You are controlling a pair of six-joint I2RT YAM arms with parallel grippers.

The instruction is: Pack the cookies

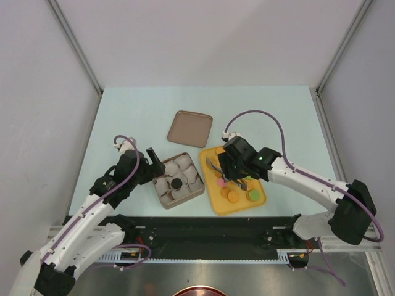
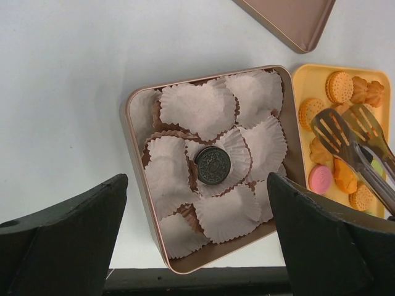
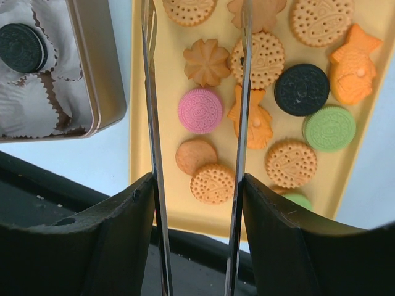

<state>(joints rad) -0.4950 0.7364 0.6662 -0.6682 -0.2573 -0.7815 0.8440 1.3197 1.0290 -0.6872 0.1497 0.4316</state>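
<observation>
— Yellow tray (image 3: 166,80) carries nearly all the cookies (image 3: 290,163): tan rounds, plus pink, green, black and orange shapes.
— And the brown tin (image 2: 134,142)?
— One black cookie (image 2: 213,165), sitting in a white paper cup (image 2: 237,154) near the middle. The lid (image 2: 290,18) lies apart, behind.
— Jaws?
— The right gripper (image 3: 196,180) is clamped on metal tongs (image 2: 336,129), whose blades are apart above the tray. The left gripper (image 2: 197,185) is spread wide and empty, at the tin's left side.
</observation>
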